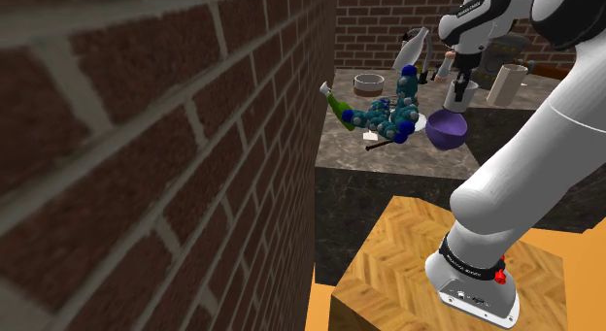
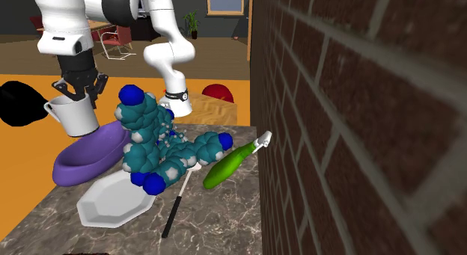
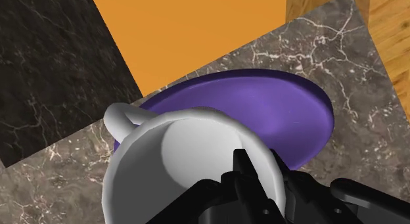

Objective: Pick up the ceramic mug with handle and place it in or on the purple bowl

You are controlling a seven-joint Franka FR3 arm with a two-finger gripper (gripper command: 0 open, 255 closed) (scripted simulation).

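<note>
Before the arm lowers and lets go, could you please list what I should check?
1. Grip: jaws clamped on the rim of the white handled mug: ok.
2. Mug opening facing upward: ok.
3. Mug above the shallow purple bowl: ok.
4. Visible part of the bowl's inside bare: ok.
5. Gap between mug and bowl: cannot tell.
6. Blue-and-teal ball-cluster model apart from the mug: ok.
</note>
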